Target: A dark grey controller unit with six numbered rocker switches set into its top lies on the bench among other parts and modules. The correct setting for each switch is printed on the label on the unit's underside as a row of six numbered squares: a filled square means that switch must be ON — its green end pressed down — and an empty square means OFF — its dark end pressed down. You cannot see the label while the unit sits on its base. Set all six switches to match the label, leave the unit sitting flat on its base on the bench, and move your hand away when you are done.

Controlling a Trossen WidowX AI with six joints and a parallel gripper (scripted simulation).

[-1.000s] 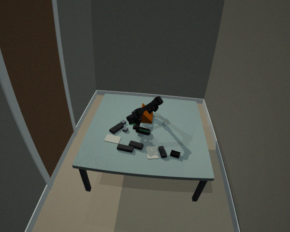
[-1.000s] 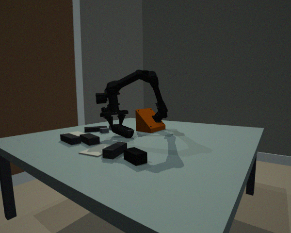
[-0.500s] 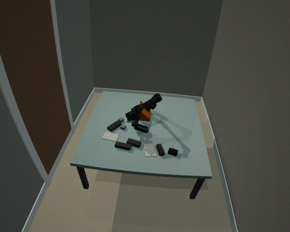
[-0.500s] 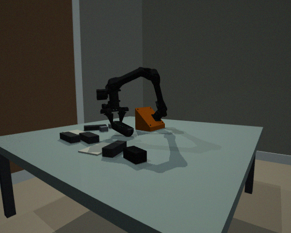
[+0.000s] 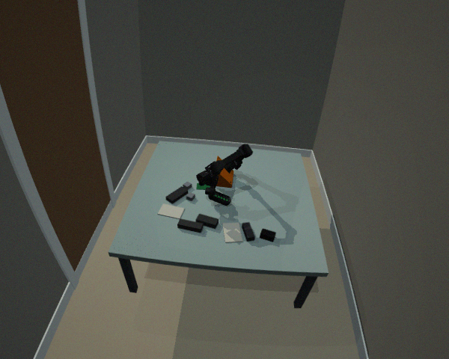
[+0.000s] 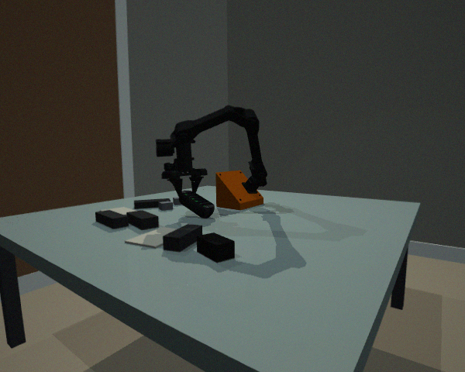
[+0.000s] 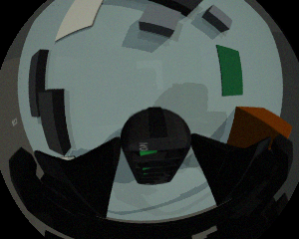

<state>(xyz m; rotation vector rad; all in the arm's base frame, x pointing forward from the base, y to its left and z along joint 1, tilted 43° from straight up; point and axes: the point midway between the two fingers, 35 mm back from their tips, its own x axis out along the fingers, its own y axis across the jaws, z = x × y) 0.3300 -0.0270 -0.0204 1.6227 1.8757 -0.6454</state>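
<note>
The dark grey controller unit (image 5: 220, 198) (image 6: 198, 204) (image 7: 155, 117) is held at one end between the fingers of my gripper (image 6: 187, 194) (image 7: 156, 139). The unit is tilted, its held end higher and its other end slanting down close to the bench (image 5: 263, 255) (image 6: 304, 312). Its switch face shows a row of small green ends in the top and exterior views. In the wrist view I see its rounded end, an "ON" mark and green on the nearest switches; the rest are foreshortened. The label on the underside is hidden.
An orange wedge (image 5: 225, 179) (image 6: 232, 192) (image 7: 256, 126) stands beside the arm's base. A green card (image 7: 230, 71), grey blocks (image 7: 160, 21) (image 7: 217, 19), several dark modules (image 5: 176, 194) (image 5: 206, 221) (image 6: 215, 246) and two pale sheets (image 5: 170, 211) (image 5: 232, 235) lie around.
</note>
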